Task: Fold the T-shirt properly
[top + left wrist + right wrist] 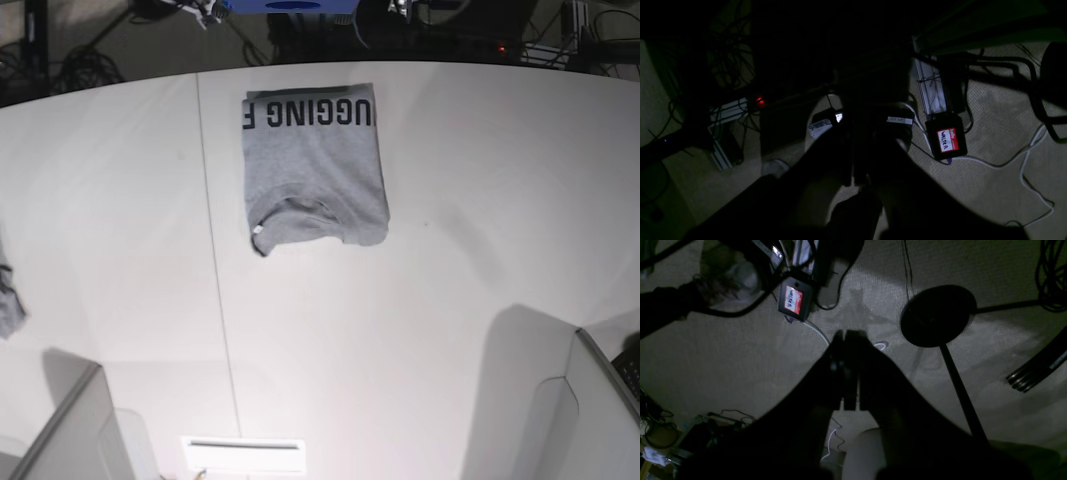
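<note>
— Where did you stand with the fold?

— On the white bench [420,330], your T-shirt [315,170] lay as a neat rectangle at the far edge, lettering up; I judged the folding done, with at most a final check left.

— And your arms?

— Only the base view showed the shirt. Both wrist views looked down at carpet: left fingers [853,166] and right fingers [848,373] were pressed together, holding nothing.

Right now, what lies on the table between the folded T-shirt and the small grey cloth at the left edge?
In the base view only bare white table, crossed by one thin seam line, separates the T-shirt from the grey cloth.
</note>
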`<state>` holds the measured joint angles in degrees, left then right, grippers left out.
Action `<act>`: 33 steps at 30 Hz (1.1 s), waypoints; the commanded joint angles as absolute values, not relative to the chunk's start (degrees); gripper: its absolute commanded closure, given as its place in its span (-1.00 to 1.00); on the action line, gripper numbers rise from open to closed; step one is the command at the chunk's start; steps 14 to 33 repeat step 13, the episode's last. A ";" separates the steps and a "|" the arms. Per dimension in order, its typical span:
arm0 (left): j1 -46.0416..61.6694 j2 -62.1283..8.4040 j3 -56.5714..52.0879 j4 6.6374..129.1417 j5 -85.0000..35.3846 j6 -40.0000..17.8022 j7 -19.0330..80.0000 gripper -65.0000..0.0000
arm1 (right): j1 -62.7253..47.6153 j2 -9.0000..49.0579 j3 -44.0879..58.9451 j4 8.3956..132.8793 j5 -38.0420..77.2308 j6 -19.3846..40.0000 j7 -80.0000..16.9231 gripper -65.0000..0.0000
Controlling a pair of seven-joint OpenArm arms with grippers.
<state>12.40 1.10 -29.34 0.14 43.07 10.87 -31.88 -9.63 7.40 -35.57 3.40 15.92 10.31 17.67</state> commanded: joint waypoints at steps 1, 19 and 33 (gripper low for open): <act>13.05 1.19 -29.23 0.00 42.86 11.03 -32.57 1.00 | -10.07 7.78 -35.38 3.38 15.96 10.42 17.80 1.00; 14.81 1.54 -29.58 5.85 42.77 11.03 -32.57 1.00 | -10.07 7.78 -35.65 3.38 15.69 10.42 17.80 1.00; 14.81 1.54 -29.58 5.85 42.77 11.03 -32.57 1.00 | -10.07 7.78 -35.65 3.38 15.69 10.42 17.80 1.00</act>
